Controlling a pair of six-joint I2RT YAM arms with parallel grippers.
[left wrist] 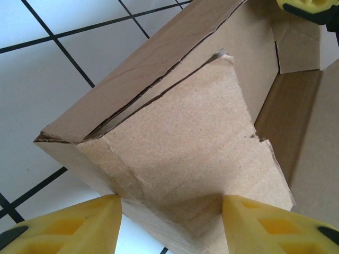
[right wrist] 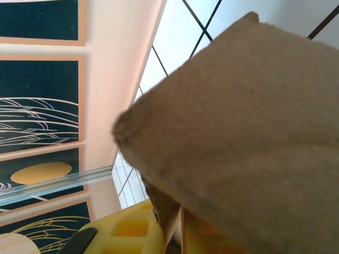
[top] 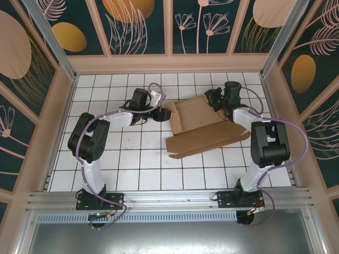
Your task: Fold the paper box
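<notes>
We see brown cardboard paper box: matt, grainy, fibrous face; cut edges rough, frayed. Yellow plastic fingers: smooth, dull sheen, moulded hollows. White tiled table top: smooth, glossy, thin dark lines. Black and white plastic arm shells: we note slight gloss. Silver metal rail at near edge: ribbed, soft shine.

**Both arms reach to mid-table**

Your black-and-white left arm bends at the elbow and stretches rightward, its yellow-fingered left gripper parted. Your right arm folds forward, its right gripper pinching the brown cardboard paper box.
</notes>
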